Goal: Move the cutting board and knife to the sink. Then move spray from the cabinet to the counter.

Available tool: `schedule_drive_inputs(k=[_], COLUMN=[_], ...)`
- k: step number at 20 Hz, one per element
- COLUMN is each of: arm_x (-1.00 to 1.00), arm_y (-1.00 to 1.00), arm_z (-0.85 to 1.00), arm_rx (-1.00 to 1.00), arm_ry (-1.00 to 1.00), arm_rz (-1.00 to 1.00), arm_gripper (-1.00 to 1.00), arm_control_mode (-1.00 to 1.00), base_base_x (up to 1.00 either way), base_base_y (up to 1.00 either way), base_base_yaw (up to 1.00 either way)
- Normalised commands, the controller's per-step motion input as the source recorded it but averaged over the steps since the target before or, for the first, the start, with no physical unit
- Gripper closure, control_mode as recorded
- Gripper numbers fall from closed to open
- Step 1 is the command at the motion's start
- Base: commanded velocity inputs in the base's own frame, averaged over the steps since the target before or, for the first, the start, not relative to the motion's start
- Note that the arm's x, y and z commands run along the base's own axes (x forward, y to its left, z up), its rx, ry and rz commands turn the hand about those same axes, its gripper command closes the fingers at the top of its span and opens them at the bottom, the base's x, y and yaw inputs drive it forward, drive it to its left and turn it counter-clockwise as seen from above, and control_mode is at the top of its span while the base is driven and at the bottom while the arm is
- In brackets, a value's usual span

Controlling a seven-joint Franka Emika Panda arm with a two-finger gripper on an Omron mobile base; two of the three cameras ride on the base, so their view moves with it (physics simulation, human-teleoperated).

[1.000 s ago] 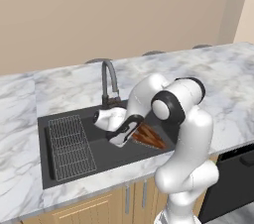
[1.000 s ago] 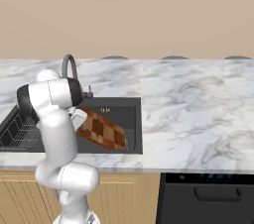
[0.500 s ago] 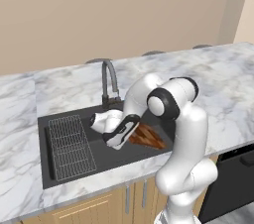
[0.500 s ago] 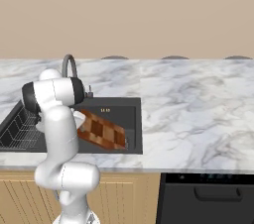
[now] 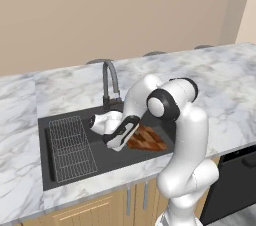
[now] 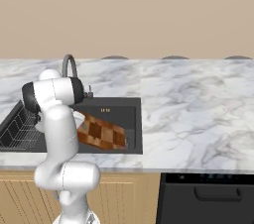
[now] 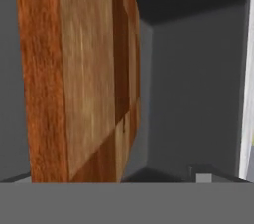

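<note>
1. The jaws (image 5: pixel 129 141) have just sprung apart and stand released, low inside the sink (image 5: pixel 65 170).
2. The cutting board (image 6: pixel 101 133) leans tilted in the basin right at the jaws, its edge looming beside them in the hand view.
3. Judging from that, the board's delivery looks done; the knife comes next, then the spray.
</note>
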Motion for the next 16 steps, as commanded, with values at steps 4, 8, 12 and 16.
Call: schedule_drive_inputs(k=[4,8,12,16], arm_x=[-0.06,-0.05,-0.05,-0.01], arm_y=[0.12,0.16,0.17,0.12], arm_z=[0.00,0.02,0.00,0.02], arm_rx=[0.07,0.13,0.15,0.19], arm_ry=[-0.06,-0.06,-0.18,-0.12], arm_rz=[0.00,0.00,0.00,0.00], arm_gripper=[-1.00,-1.00,-1.00,-1.00], arm_control_mode=[-1.00,-1.00,-1.00,-1.00], base_base_x=[0.00,0.00,0.00,0.00], base_base_y=[0.00,0.00,0.00,0.00], base_base_yaw=[0.00,0.00,0.00,0.00])
